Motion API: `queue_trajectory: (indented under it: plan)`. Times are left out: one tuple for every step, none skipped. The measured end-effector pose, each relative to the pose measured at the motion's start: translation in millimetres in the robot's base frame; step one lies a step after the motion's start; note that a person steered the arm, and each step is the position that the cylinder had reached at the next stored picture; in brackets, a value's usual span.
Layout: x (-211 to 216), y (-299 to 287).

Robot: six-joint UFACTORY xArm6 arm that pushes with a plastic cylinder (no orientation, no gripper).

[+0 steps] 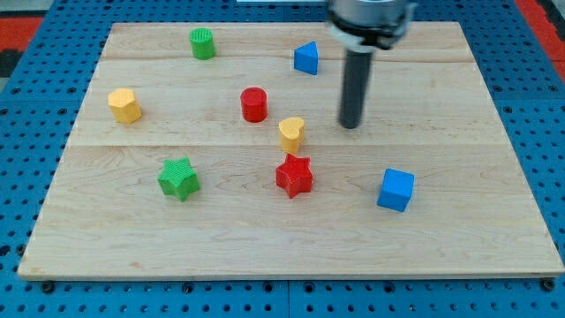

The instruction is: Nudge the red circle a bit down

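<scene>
The red circle (254,104) is a short red cylinder standing near the middle of the wooden board (459,247). My tip (351,124) rests on the board well to the view's right of it and slightly lower, with a yellow heart (292,133) between them and a little lower. The tip touches no block. A red star (295,175) lies below the yellow heart.
A green circle (203,43) is at the view's top left, a blue triangle (306,58) at top centre, a yellow hexagon (125,105) at the left, a green star (179,178) at lower left, a blue cube (395,189) at lower right. Blue pegboard surrounds the board.
</scene>
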State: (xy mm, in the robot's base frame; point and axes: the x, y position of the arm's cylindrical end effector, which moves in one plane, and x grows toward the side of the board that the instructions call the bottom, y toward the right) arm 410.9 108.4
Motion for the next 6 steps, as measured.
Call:
queue_trajectory:
  plan:
    - [12.7,-65.2]
    - [7.7,-85.6]
    - [-33.1,-72.6]
    - [-65.3,-103.8]
    - [-81.3,-153.1]
    - [-91.3,-185.4]
